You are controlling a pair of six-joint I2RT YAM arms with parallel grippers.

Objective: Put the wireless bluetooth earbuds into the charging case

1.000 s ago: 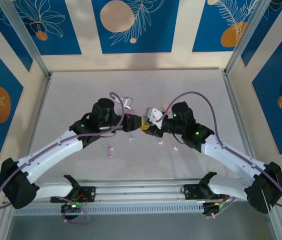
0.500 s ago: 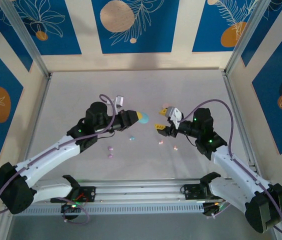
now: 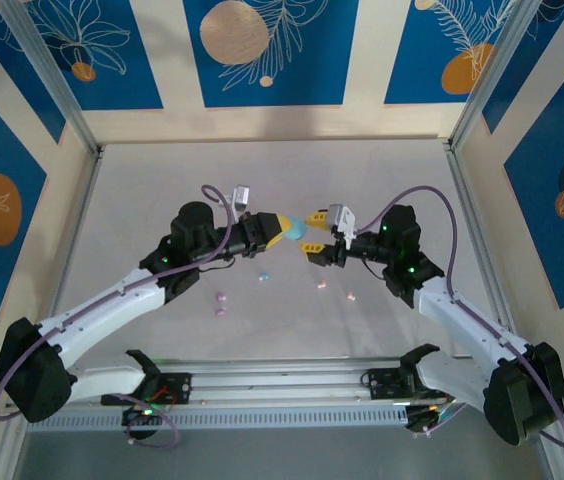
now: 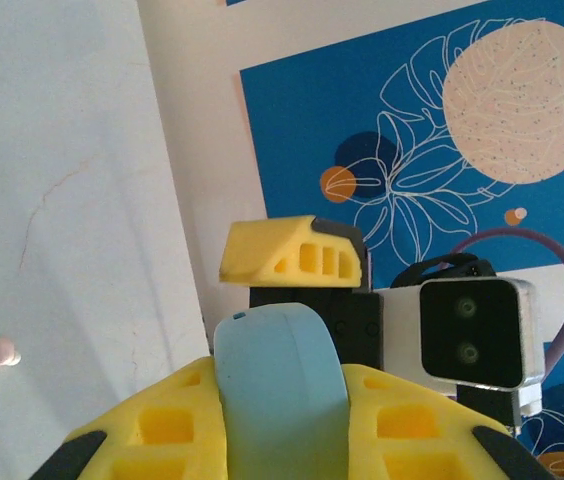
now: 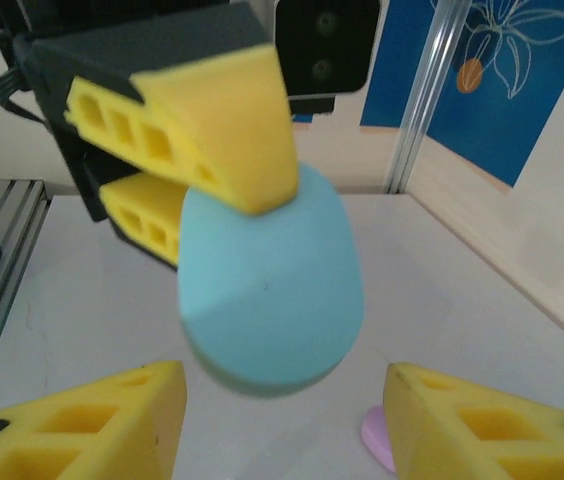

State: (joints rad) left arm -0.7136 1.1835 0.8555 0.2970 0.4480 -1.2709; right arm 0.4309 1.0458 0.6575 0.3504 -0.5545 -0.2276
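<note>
**Step in hand: charging case offered between claws over the middle of the surface [image 3: 162, 180]**
Left claw [image 3: 282, 231] is clamped on the light blue charging case [image 3: 296, 230]. Right claw [image 3: 314, 233] is part-open, empty, jaws flanking the case. Earbuds [image 3: 221, 297] lie loose toward the near edge. Next move is probably handing the case over to the right claw.

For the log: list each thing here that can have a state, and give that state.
Light blue pebble-shaped plastic case: lid looks shut, held above the table.
Left tool: shut on the case.
Right tool: open, either side of the case.
Tiny pastel plastic earbuds: loose on the table.
</note>
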